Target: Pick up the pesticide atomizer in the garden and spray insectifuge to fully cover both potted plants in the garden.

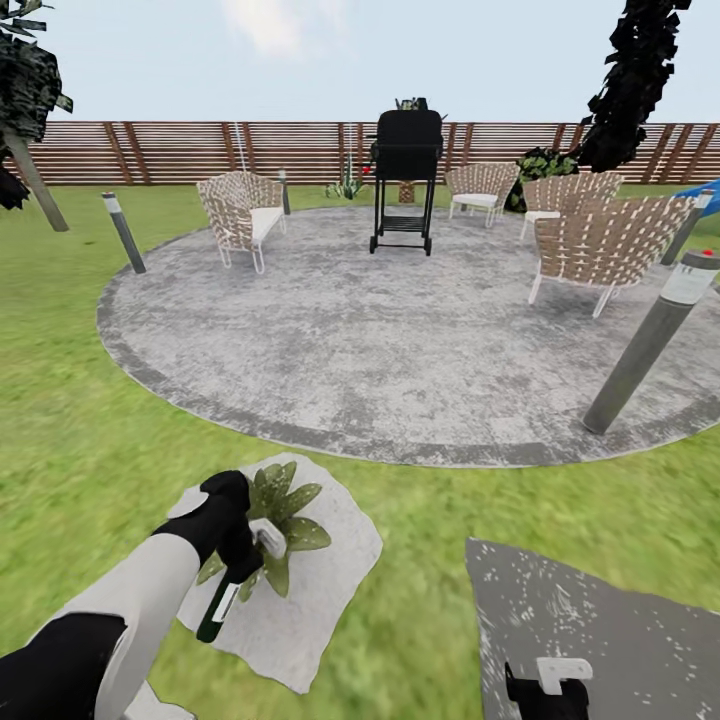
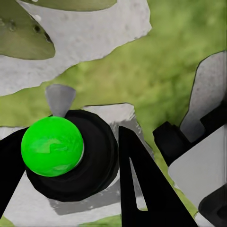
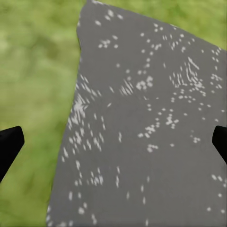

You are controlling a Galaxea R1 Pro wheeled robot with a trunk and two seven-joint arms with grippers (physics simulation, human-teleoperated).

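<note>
Pesticide atomizer (image 1: pixel 222 598) picked: left gripper (image 1: pixel 243 545) clenched on it, at 7 o'clock beside potted plant (image 1: pixel 283 518). Right gripper (image 1: pixel 545 690) jaws spread, empty. Spray coverage unverifiable; second plant pending.

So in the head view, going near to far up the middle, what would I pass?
Left gripper holding the atomizer over a potted plant → lawn strip → round paved patch → black grill → slatted fence.
</note>
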